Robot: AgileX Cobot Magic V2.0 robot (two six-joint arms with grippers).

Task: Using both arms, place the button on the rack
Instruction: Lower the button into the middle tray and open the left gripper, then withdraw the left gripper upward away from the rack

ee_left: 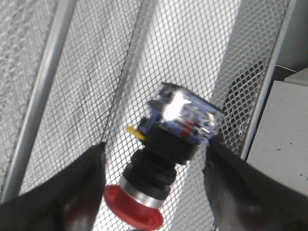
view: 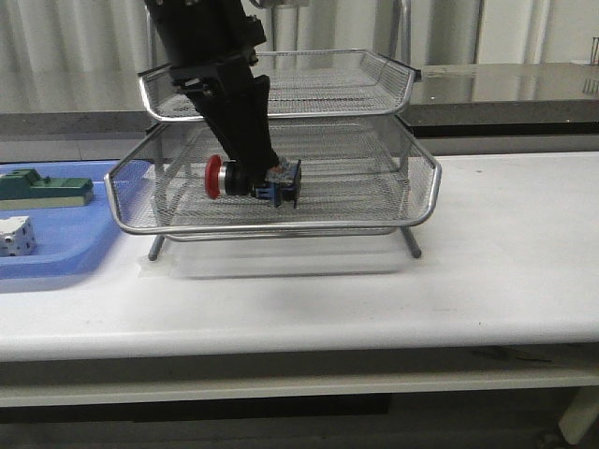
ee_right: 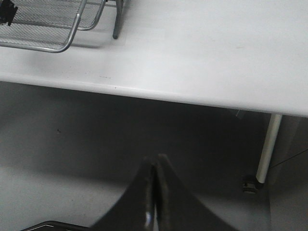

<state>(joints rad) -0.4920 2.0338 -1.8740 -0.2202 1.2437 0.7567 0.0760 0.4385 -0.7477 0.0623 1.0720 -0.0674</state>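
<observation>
Button in the rack's bottom tier, left arm over it.

From the front I see my left gripper (view: 251, 180) reaching down into the bottom tier of the rack (view: 412, 201), with the button (view: 253, 180) right at its tip, red cap toward 9 o'clock and blue block toward 3 o'clock. On the left wrist camera the button (ee_left: 166, 159) lies over the mesh between the two fingers (ee_left: 62, 192), which stand apart on either side of it; whether either one touches it I cannot tell. My right gripper (ee_right: 154, 168) hangs off the table edge (ee_right: 202, 57) above the floor, jaws pressed together on nothing (a rack corner shows at 10 o'clock). At 9 o'clock of the rack sits a blue tray (view: 65, 257) with a green block (view: 42, 187) and a white cube (view: 16, 236).
</observation>
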